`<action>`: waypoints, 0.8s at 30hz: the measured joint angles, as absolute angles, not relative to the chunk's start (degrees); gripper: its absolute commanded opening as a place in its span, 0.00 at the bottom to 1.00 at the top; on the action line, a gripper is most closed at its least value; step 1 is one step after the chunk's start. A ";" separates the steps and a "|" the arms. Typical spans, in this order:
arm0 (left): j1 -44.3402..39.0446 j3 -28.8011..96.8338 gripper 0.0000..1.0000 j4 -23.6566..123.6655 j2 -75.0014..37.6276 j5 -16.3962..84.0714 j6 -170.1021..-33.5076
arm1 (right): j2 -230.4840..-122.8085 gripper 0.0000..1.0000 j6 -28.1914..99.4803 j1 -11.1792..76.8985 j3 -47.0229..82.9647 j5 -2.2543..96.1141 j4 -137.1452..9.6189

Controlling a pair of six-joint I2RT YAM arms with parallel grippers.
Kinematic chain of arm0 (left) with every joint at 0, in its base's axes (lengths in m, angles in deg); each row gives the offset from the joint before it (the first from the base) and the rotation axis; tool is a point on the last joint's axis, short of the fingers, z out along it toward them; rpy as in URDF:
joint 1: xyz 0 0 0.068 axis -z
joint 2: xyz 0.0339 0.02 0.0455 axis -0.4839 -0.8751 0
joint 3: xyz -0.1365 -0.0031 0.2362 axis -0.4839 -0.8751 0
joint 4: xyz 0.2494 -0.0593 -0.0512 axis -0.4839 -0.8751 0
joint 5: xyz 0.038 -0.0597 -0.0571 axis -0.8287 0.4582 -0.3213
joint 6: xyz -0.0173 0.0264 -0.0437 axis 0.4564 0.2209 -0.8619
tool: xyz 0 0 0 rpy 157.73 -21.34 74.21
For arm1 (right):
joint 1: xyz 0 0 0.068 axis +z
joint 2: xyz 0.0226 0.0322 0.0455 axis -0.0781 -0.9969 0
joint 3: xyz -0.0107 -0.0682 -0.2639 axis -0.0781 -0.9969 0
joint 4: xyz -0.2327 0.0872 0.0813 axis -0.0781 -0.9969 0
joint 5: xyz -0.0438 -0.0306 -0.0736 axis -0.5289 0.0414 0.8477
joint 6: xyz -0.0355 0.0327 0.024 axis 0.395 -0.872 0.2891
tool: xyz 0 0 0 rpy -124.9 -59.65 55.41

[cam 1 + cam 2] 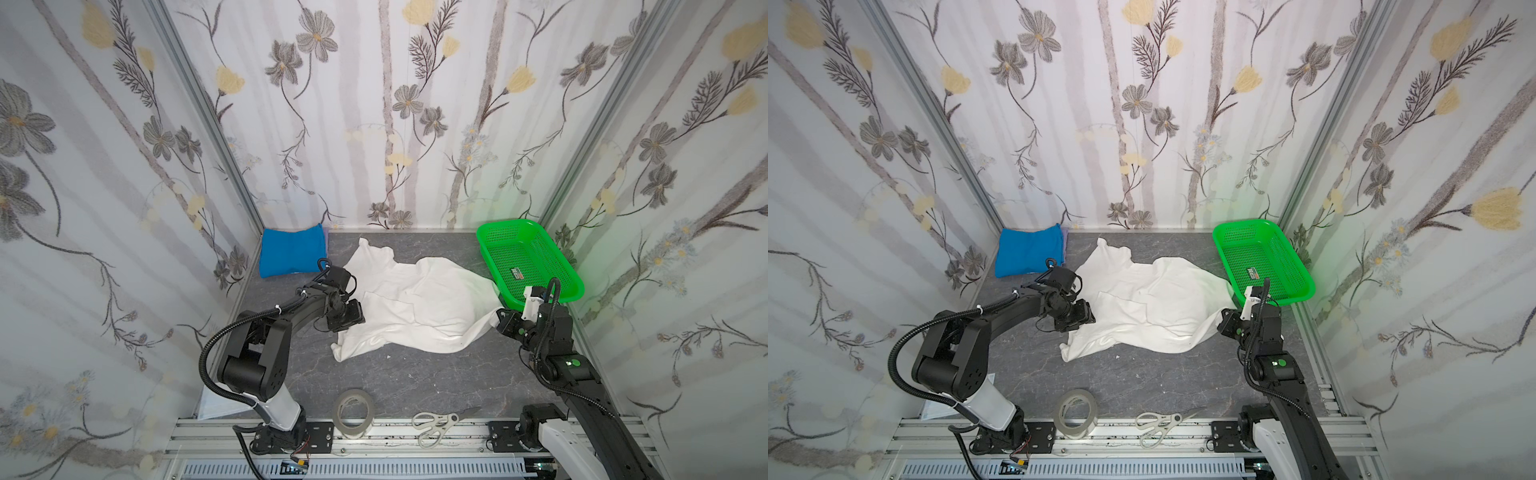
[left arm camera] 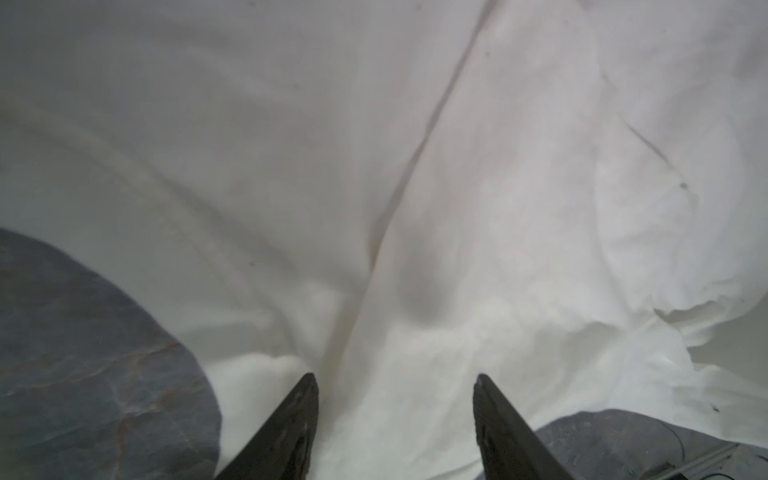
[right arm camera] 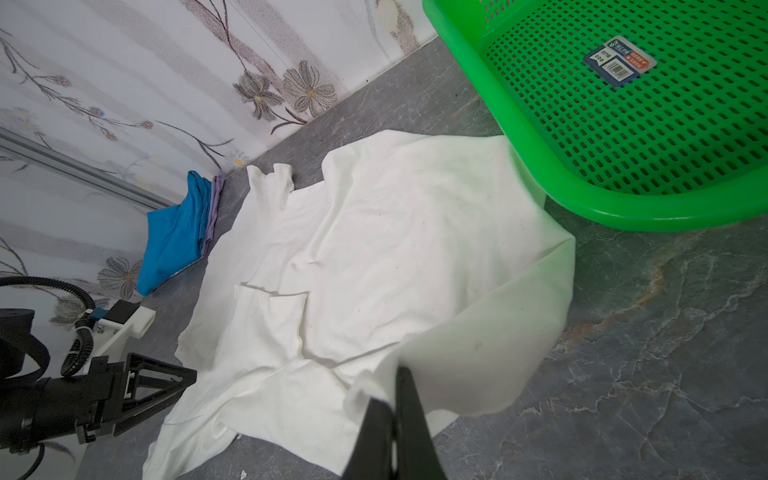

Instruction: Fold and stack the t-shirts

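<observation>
White shirt (image 1: 415, 303) lies crumpled at the middle of the table (image 1: 395, 382). Green basket (image 1: 536, 253) stands at the far right corner, the folded blue shirt (image 1: 291, 251) at the far left corner. Left gripper (image 2: 395, 376) has its jaws apart over the white shirt's left edge; right gripper (image 3: 395, 386) pinches its lifted right corner.

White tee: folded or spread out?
Spread, not folded: the white tee lies rumpled across the table, one corner lifted in the shut right gripper. The blue tee is folded.
</observation>
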State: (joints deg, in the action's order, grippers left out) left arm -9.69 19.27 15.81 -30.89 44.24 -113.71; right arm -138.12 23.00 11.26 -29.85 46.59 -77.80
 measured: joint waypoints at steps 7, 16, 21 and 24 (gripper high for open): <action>-7.86 20.54 0.00 16.92 -30.21 51.69 -113.34 | -138.65 0.00 23.00 11.26 -29.59 46.57 -77.80; -7.64 22.53 0.00 16.55 -17.10 49.98 -111.96 | -137.99 0.00 24.59 11.29 -29.24 44.95 -76.71; -6.35 17.98 0.00 15.87 -4.79 46.77 -110.96 | -136.74 0.00 26.03 11.26 -28.76 44.43 -76.01; -4.97 11.07 0.00 14.63 1.92 45.61 -112.64 | -136.15 0.00 26.60 11.26 -28.89 44.38 -76.06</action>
State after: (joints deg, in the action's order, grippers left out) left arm -4.97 11.07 14.63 1.92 45.61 -112.64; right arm -136.15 26.60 11.26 -28.89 44.38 -76.06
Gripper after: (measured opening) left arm 0.052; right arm 0.049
